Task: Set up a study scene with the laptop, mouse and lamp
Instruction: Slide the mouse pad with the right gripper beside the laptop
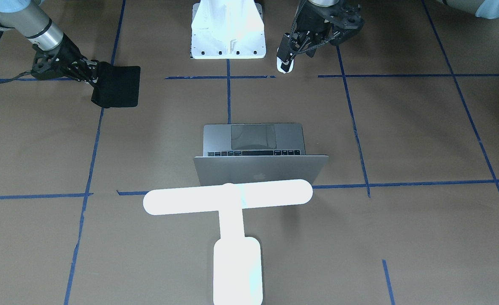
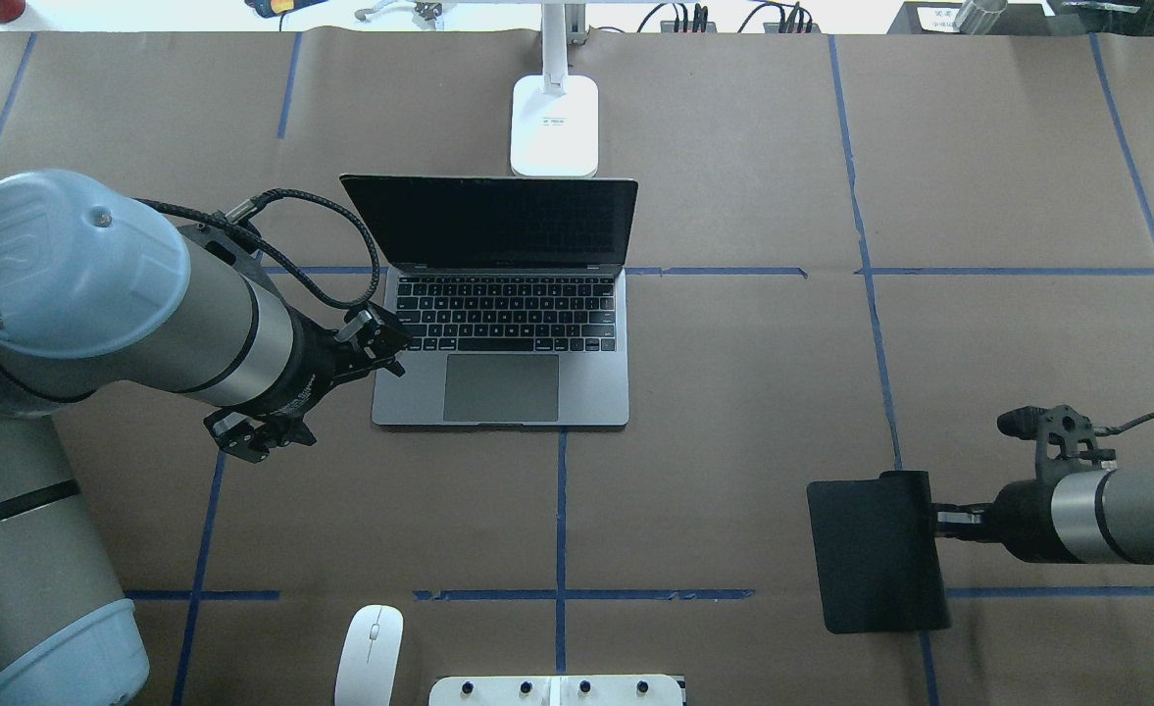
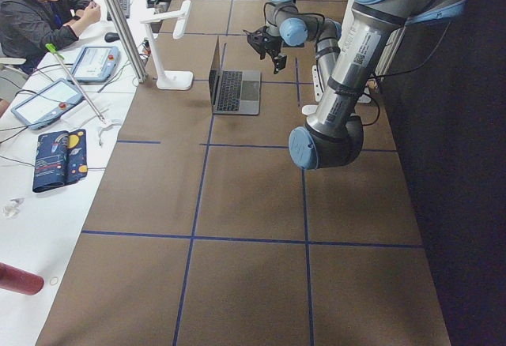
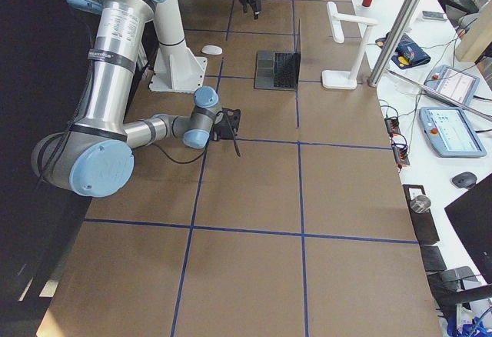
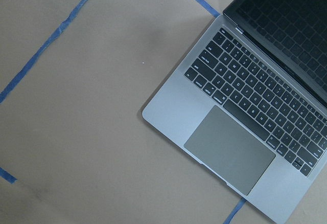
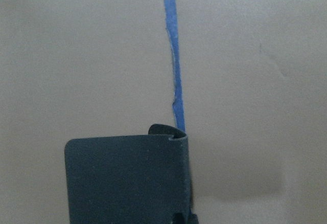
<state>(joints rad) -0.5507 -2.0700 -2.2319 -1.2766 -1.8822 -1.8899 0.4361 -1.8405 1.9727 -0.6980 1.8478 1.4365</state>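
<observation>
Bright even room light, lamp (image 1: 231,222) glowing so white it washes out in the front view, soft faint shadows beside the laptop (image 2: 503,392) and black mat (image 2: 876,549), right wrist view slightly blurry

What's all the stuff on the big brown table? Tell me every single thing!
Slim silver-grey metal laptop: one, open, middle of the table.
Glowing white T-shaped lamp: one, behind the laptop's screen.
Small white oval mouse: one, near the robot's base, on its left.
Black rectangular flexible mat: one, on the robot's right.
White bolted pedestal plate: one, at the robot's edge.
Blue tape lines: many, a grid across the brown table.
Left gripper: one, black, raised beside the laptop.
Right gripper: one, black, pinching the mat's edge.
</observation>
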